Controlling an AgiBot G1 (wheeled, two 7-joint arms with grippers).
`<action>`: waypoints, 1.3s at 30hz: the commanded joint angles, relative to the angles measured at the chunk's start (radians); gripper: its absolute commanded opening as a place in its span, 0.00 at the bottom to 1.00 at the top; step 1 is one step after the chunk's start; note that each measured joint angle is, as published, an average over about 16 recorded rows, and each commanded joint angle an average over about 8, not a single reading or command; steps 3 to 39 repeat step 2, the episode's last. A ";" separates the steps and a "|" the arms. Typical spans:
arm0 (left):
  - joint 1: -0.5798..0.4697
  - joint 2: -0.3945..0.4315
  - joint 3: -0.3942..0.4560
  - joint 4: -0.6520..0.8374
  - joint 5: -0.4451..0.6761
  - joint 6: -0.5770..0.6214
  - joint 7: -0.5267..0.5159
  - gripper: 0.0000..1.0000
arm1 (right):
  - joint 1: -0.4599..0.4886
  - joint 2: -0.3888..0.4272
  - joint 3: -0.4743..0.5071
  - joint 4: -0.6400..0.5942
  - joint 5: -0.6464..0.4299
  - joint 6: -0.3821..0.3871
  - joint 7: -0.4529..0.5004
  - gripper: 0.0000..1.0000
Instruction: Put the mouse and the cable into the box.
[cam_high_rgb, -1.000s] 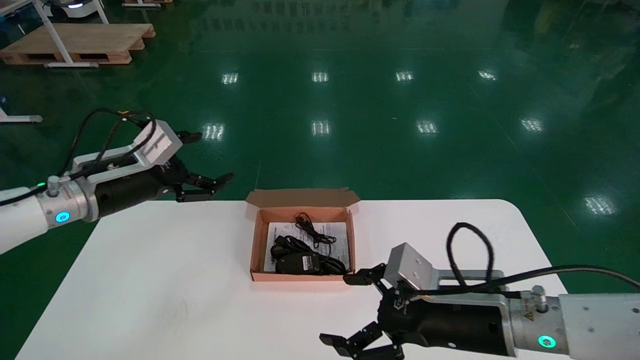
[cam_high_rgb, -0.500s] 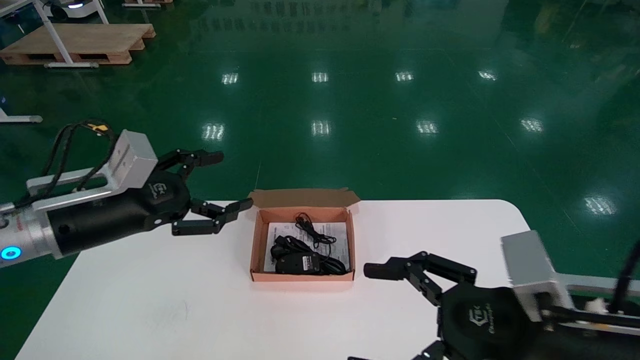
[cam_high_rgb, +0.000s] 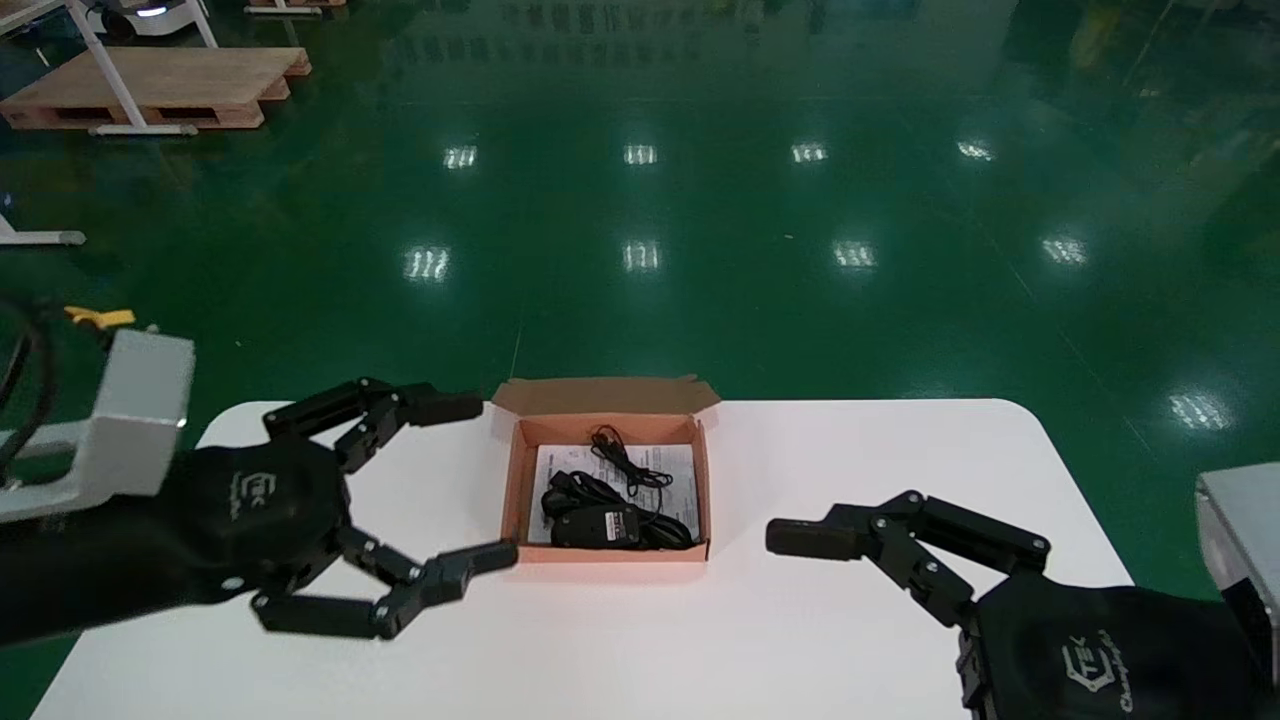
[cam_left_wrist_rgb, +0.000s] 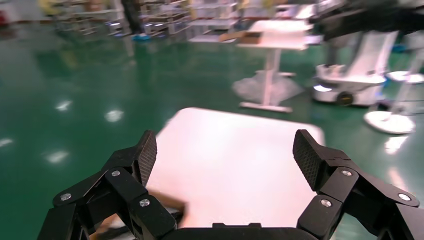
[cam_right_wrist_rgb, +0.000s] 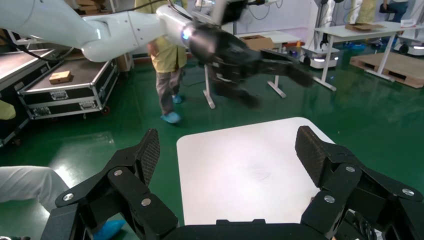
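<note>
Mouse (cam_high_rgb: 597, 524) and cable (cam_high_rgb: 625, 462) are being seen lying inside the box (cam_high_rgb: 512, 490), between the two grippers. Left gripper (cam_high_rgb: 480, 480) is being held wide apart and empty, one fingertip just beside the box's near corner. Right gripper (cam_right_wrist_rgb: 228, 150) is being held spread too, empty, near the box's other side. Packing is being judged done; next, both arms are needing to be drawn clear without nudging the box. Box contents are being shown best by the head view; the left arm (cam_right_wrist_rgb: 115, 30) beyond the table (cam_right_wrist_rgb: 240, 165) is being shown by the right wrist view.

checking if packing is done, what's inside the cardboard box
A black mouse with its coiled black cable, lying on a printed white sheet. The sheet covers the box floor beneath.
</note>
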 joint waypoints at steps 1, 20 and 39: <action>0.034 -0.029 -0.023 -0.052 -0.045 0.062 -0.035 1.00 | 0.000 0.000 0.000 0.000 0.000 0.000 0.000 1.00; 0.039 -0.033 -0.026 -0.059 -0.051 0.071 -0.040 1.00 | 0.000 0.000 0.000 0.000 0.000 0.000 0.000 1.00; 0.039 -0.033 -0.026 -0.059 -0.051 0.071 -0.040 1.00 | 0.000 0.000 0.000 0.000 0.000 0.000 0.000 1.00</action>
